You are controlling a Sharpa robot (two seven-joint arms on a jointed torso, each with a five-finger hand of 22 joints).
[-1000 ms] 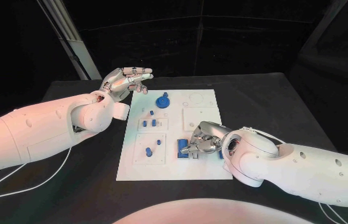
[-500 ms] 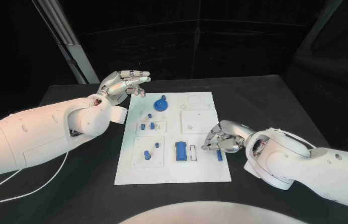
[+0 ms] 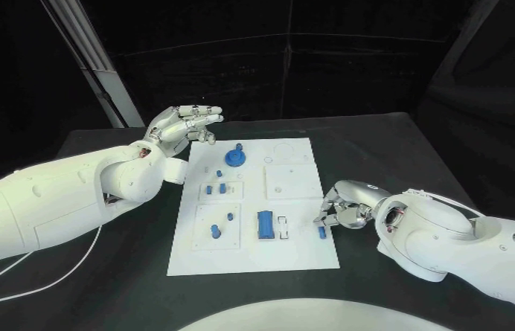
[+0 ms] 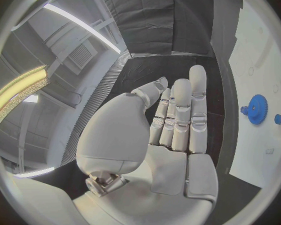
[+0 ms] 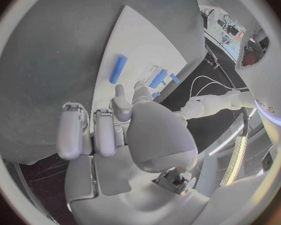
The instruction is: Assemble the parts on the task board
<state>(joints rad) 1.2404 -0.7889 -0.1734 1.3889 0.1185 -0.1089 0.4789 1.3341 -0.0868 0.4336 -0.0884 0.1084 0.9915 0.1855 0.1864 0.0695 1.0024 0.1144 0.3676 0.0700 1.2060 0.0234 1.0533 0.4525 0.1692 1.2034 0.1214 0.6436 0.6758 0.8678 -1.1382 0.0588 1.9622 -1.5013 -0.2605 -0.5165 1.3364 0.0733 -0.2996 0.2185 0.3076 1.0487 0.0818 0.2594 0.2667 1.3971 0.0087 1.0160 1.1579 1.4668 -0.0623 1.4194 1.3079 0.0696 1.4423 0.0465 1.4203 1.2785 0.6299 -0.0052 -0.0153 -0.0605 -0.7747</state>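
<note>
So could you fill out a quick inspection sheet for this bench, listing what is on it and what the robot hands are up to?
Surface: black table, mostly bare.
Job's things: white task board in the middle; blue gear at its far end; small blue pegs mid-board; blue block near its front; blue bar at its right edge.
Clutter: nothing seen.
Robot hands: left robot hand raised beside the board's far left corner, fingers apart, holding nothing; right robot hand at the board's right edge by the blue bar, fingers curled, holding nothing.
Cables: white cable on the table under the left arm.
Surroundings: black curtain behind; metal post far left.
</note>
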